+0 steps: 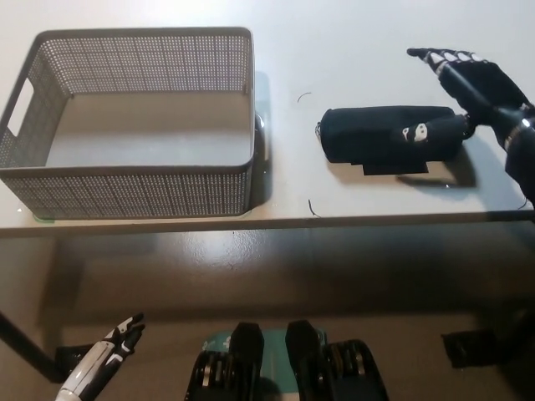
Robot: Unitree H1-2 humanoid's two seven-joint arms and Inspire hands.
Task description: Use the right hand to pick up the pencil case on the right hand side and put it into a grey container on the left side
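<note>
My right hand (pixel 472 92), fingers spread and empty, hovers over the right end of the pencil case (pixel 386 134), whose long axis runs left-right toward the grey container (pixel 134 180).

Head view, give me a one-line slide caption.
Open black right hand reaches over the dark pencil case, grey container empty.

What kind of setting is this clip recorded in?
Most likely a lab or test bench rather than a home. A plain white table holds only a grey container and a dark pencil case, with thin pen marks on the tabletop around the case. The right hand reaches over it; the left hand rests low.
</note>
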